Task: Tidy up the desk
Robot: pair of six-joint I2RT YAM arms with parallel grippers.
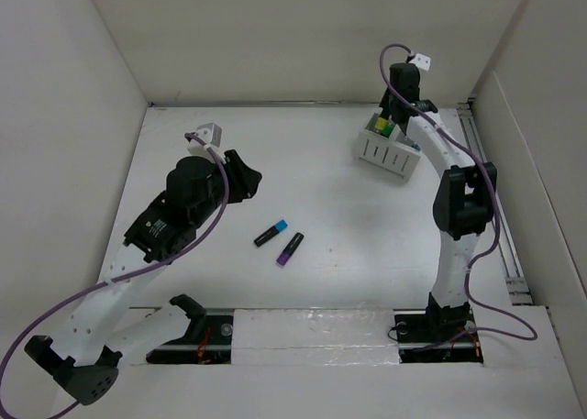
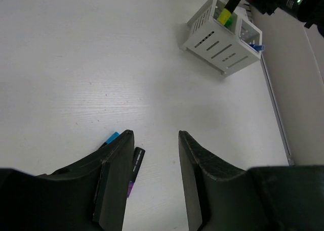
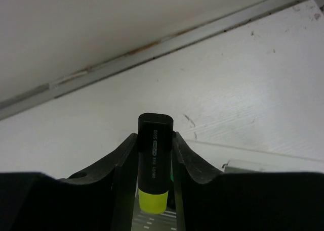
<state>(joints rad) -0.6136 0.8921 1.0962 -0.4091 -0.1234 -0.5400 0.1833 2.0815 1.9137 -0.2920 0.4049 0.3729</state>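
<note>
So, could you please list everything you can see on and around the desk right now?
Desk: one, white, under everything.
Holder box: one, white, slotted, far right of the desk.
Yellow highlighter: one, black body, yellow end down at the holder box.
Green item: one, inside the holder box; kind unclear.
Blue-capped highlighter: one, black body, lying mid-desk.
Purple-capped highlighter: one, black body, just right of the blue-capped one.
Left tool: one, black, open, empty, near the two loose highlighters.
Right tool: one, black, shut on the yellow highlighter, over the holder box.
</note>
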